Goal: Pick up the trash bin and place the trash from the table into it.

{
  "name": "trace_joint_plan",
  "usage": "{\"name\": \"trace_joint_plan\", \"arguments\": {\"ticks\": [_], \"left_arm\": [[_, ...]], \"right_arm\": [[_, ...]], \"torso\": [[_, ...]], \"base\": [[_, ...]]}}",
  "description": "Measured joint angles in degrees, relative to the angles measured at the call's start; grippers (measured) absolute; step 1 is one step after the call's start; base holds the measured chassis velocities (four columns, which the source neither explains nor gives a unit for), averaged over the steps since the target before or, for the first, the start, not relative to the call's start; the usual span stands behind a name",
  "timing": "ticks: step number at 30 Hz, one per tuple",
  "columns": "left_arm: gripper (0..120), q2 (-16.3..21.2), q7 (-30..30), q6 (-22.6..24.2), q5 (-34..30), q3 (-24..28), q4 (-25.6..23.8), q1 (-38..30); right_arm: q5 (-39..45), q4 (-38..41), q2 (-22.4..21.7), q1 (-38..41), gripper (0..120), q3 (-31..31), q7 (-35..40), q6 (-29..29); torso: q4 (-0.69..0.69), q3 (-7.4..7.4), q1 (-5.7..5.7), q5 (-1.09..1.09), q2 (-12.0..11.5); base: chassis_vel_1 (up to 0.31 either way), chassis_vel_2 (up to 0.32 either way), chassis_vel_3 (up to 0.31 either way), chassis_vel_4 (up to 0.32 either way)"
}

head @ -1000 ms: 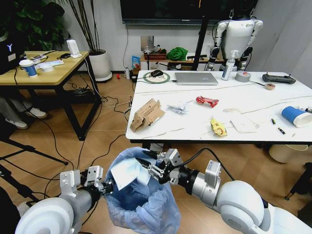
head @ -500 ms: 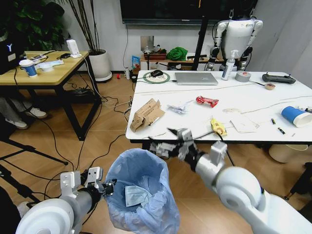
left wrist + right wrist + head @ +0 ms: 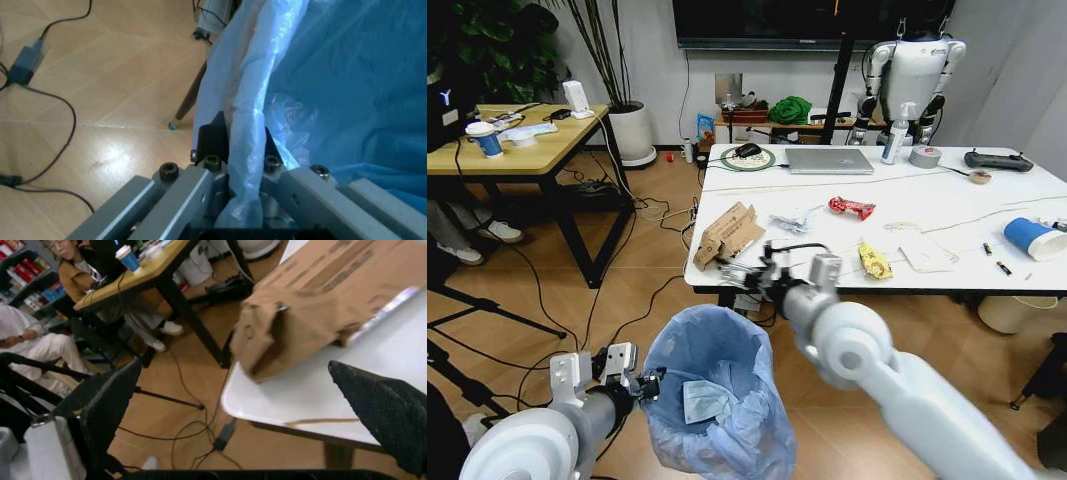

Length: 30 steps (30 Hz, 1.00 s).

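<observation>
The trash bin (image 3: 717, 400), lined with a light-blue bag (image 3: 333, 75), hangs low in front of me with a white paper (image 3: 702, 400) lying inside. My left gripper (image 3: 642, 385) is shut on its rim, the bag pinched between the fingers (image 3: 243, 165). My right gripper (image 3: 747, 272) is open at the table's (image 3: 947, 215) near left corner. Its fingers stand wide apart (image 3: 247, 405) just short of the torn cardboard box (image 3: 727, 235) (image 3: 313, 305). A red wrapper (image 3: 852, 208), yellow wrapper (image 3: 874, 262), clear plastic (image 3: 795, 220), white paper (image 3: 925, 255) and blue cup (image 3: 1032, 238) lie on the table.
A silver laptop (image 3: 829, 160) and a tape roll (image 3: 924, 156) sit at the table's far side. A wooden desk (image 3: 517, 140) stands to the left, with cables on the floor between. A cream bin (image 3: 1012, 312) stands under the table's right end.
My right gripper let go of the white paper, which now lies in the bin. The arm then swung across from the bin's mouth to the table's corner by the cardboard box.
</observation>
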Motion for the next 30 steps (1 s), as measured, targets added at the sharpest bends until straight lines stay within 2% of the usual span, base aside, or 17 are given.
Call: {"name": "trace_joint_plan", "arguments": {"ticks": [3,7,30], "left_arm": [[0,0.26,-0.01,0.0,-0.68,-0.01,0.0,-0.44],[0,0.22,-0.05,0.0,-0.86,-0.02,-0.01,-0.17],[0,1.23,0.42,0.0,0.75,0.25,0.0,-0.4]], "right_arm": [[2.18,-3.42,3.19,1.61,100,-0.38,3.9,0.87],[3.72,-6.62,5.11,2.3,100,-0.21,7.6,2.49],[3.92,-10.91,8.59,3.01,100,1.79,9.29,4.59]], "torso": [[-0.01,0.0,0.0,0.01,0.0],[-0.02,0.0,0.0,0.02,0.0],[-0.02,-0.01,-0.01,0.02,0.0]], "base": [[0.0,0.0,0.0,0.0],[0.0,0.0,0.0,0.0],[0.0,0.0,0.0,0.0]]}}
